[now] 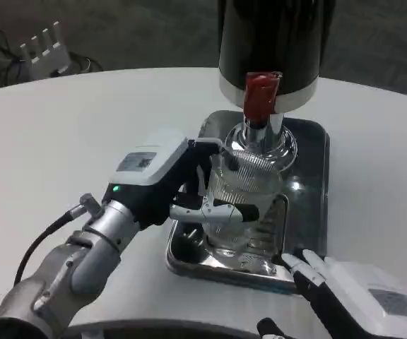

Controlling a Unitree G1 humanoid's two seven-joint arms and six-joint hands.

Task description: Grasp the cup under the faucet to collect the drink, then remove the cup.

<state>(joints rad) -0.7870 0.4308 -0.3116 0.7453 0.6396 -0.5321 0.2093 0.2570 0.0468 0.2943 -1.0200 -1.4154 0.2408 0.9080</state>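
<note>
Left robot hand grips the clear ribbed glass cup under the red-handled faucet over the steel tray; right robot hand spread, idle; next likely fill, then withdraw level.

Cup is held over tray on table, under faucet; dispenser behind tray.

Left hand grips ribbed clear cup under red faucet lever of black dispenser. Cup is held over steel tray on white table. Right hand rests at tray's near corner, fingers apart.
</note>
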